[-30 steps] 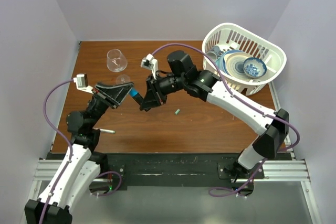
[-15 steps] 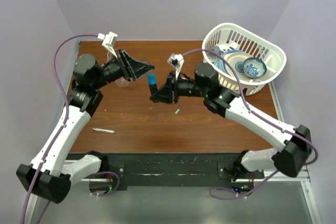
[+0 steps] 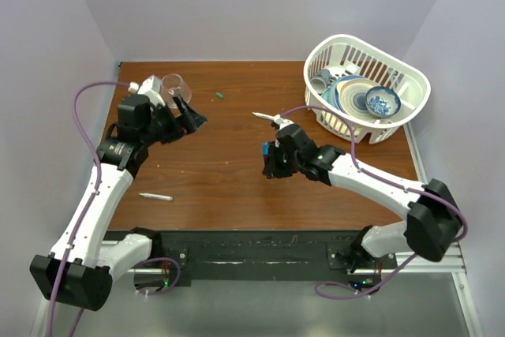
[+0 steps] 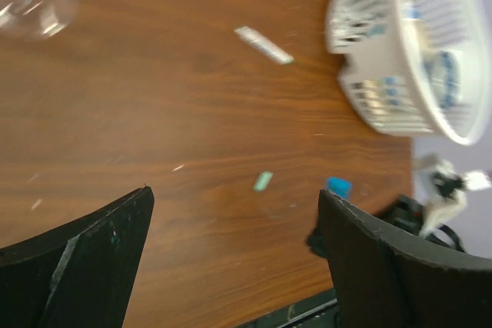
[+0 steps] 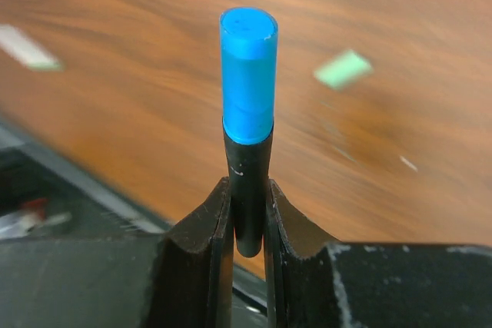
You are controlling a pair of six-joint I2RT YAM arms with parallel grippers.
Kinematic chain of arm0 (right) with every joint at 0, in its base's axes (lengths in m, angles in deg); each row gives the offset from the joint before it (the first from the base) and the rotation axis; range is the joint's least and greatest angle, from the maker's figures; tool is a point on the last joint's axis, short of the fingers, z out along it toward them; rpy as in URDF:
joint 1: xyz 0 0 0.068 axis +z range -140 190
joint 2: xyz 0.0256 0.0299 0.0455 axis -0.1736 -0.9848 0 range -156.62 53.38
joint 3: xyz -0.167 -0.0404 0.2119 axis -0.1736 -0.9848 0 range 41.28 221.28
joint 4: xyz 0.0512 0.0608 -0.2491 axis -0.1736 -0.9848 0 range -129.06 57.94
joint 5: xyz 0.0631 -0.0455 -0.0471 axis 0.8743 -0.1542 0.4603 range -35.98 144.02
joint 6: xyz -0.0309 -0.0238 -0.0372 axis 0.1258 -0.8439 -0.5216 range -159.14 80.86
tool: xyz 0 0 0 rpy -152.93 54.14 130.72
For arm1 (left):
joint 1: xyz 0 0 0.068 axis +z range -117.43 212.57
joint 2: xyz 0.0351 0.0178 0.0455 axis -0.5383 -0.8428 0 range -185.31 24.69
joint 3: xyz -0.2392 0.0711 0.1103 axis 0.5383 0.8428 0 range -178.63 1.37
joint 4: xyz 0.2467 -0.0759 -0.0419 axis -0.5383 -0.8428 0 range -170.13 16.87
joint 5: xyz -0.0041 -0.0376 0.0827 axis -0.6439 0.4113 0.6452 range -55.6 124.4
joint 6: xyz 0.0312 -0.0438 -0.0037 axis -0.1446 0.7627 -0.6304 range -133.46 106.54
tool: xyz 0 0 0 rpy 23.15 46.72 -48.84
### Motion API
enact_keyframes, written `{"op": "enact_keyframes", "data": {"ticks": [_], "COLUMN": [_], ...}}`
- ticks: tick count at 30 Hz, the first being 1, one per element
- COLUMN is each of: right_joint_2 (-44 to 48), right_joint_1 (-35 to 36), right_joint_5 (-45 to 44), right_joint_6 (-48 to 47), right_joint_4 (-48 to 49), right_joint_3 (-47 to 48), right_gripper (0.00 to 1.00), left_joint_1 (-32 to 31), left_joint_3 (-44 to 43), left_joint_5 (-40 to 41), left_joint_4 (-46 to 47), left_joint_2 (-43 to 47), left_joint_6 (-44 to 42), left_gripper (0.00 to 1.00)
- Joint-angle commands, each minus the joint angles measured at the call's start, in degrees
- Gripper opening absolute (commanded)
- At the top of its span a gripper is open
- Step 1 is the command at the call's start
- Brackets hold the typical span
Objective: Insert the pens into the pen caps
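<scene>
Firmly clamped in the right gripper (image 5: 247, 190), the black marker (image 5: 246, 155) stands across the fingers, blue cap (image 5: 247, 74) uppermost; the left gripper (image 4: 234, 192) gapes empty.

Bright blue cap (image 5: 247, 74) tops a black marker (image 5: 247, 182), over a brown wood-grain table (image 3: 229, 183).

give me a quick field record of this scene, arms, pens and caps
left jaws: open, empty, beside the clear drinking glass
right jaws: shut on the short black marker
bright blue cap: fitted on the marker's end
thin white pens: one near the left arm, one by the white plastic dish basket, both lying on the brown wooden table
tiny green tube caps: one toward the far side, one near the marker, both loose
</scene>
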Motion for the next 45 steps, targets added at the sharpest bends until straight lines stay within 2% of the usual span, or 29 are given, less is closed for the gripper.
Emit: {"op": "enact_keyframes", "data": {"ticks": [1, 4, 7, 13, 26, 30, 35, 40, 45], "right_joint_2": [-2.7, -4.7, -7.0, -8.3, -10.7, -11.3, -11.8, -10.6, -9.2], "right_joint_1": [0.0, 0.0, 0.0, 0.1, -0.8, -1.1, -1.1, -1.1, -1.2], "right_joint_5": [-11.2, -12.0, -12.6, -15.6, -16.9, -16.8, -16.4, -16.8, -17.2], "right_joint_6": [2.8, 4.5, 6.1, 7.0, 7.9, 9.5, 9.7, 9.3, 8.5], "right_joint_4": [-9.8, -11.1, -12.5, -12.7, -11.3, -12.1, -11.5, -11.8, -12.5], "right_joint_3": [2.0, 1.5, 1.5, 1.0, 0.3, 0.2, 0.0, 0.3, 0.7], "right_gripper": [0.06, 0.08, 0.10, 0.14, 0.21, 0.24, 0.33, 0.37, 0.40], "left_joint_1": [4.5, 5.6, 6.0, 6.3, 6.7, 6.9, 6.9, 6.9, 7.0], "left_joint_3": [5.3, 8.4, 10.3, 14.2, 23.5, 23.5, 22.9, 22.6, 22.0], "left_joint_5": [12.1, 18.5, 21.6, 22.9, 25.0, 25.5, 30.3, 33.4, 33.4], "left_joint_4": [-12.6, -18.5, -23.5, -29.3, -25.8, -24.4, -23.7, -23.2, -19.3], "left_joint_2": [0.7, 1.2, 0.8, -1.5, -6.0, -10.2, -13.3, -14.9, -17.7], "left_joint_6": [5.2, 11.3, 16.7, 24.6, 34.4, 36.2, 38.1, 38.9, 35.6], "left_gripper": [0.91, 0.86, 0.80, 0.75, 0.72, 0.69, 0.68, 0.67, 0.62]}}
